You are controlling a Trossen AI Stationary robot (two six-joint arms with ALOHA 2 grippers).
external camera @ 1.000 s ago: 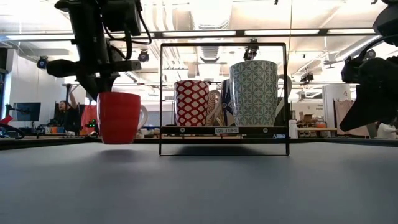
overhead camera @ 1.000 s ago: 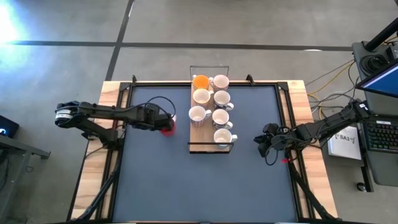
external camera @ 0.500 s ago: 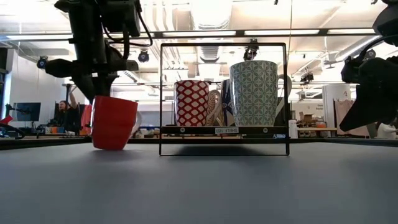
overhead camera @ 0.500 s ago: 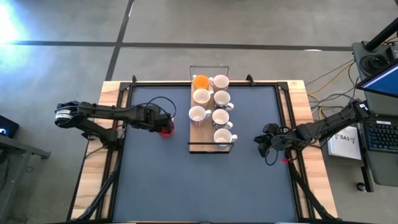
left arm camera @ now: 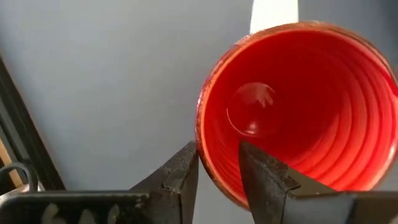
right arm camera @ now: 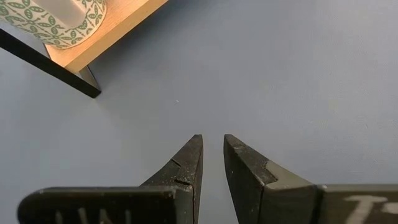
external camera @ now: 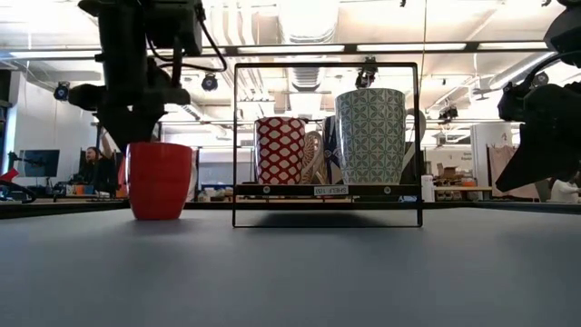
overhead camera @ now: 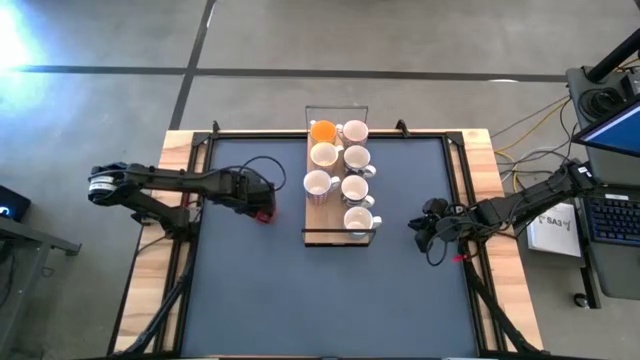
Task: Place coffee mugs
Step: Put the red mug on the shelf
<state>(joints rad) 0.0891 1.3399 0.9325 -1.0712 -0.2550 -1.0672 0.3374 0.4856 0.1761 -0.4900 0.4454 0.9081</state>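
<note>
The red mug point(external camera: 160, 180) is stood upright on the table point(overhead camera: 330, 290) just left of the wooden board point(overhead camera: 312, 212), its rim straddled by the released left tool point(left arm camera: 219, 167), while the right tool point(right arm camera: 212, 157) waits, slightly parted and empty.

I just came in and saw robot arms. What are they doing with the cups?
The left gripper has a red mug standing upright on the table, left of the board. Its fingers straddle the mug's rim, one inside and one outside. Seven more mugs sit on the board. The right gripper waits over bare table, holding nothing.
</note>
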